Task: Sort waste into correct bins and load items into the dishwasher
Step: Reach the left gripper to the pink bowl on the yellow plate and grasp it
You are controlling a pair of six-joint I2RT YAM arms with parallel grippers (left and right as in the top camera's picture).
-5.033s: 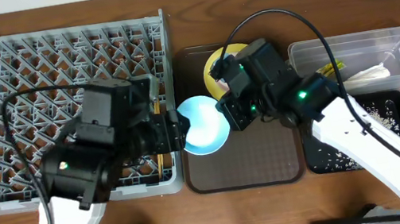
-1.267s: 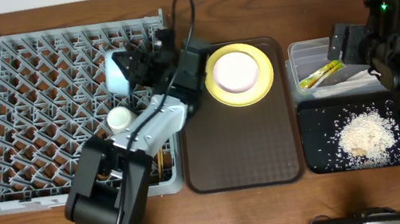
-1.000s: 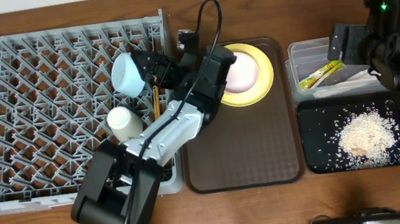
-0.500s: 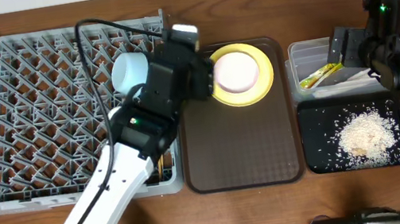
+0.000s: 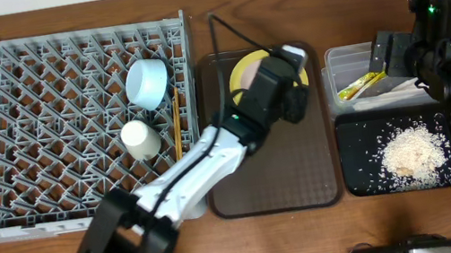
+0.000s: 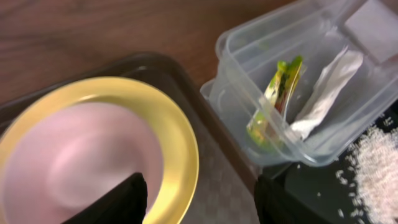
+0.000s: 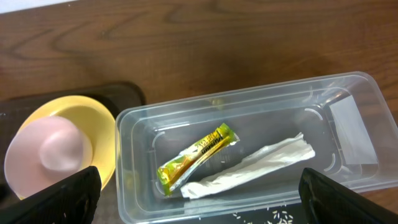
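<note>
Your plate is round, yellow with a pale pink bowl on it, lying flat on the brown tray upon a wooden table. Your left tool hangs over it, jaws apart; right tool gapes wide.

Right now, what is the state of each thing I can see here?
yellow plate, on the brown tray, holding a pink bowl.
blue bowl, in the rack, tilted.
cup, in the rack.
chopsticks, in the rack.
packet, in the clear tub.
wrapper, in the clear tub.
crumbs, on the black tray.
left end effector, open, above the plate.
right end effector, open, empty.
</note>
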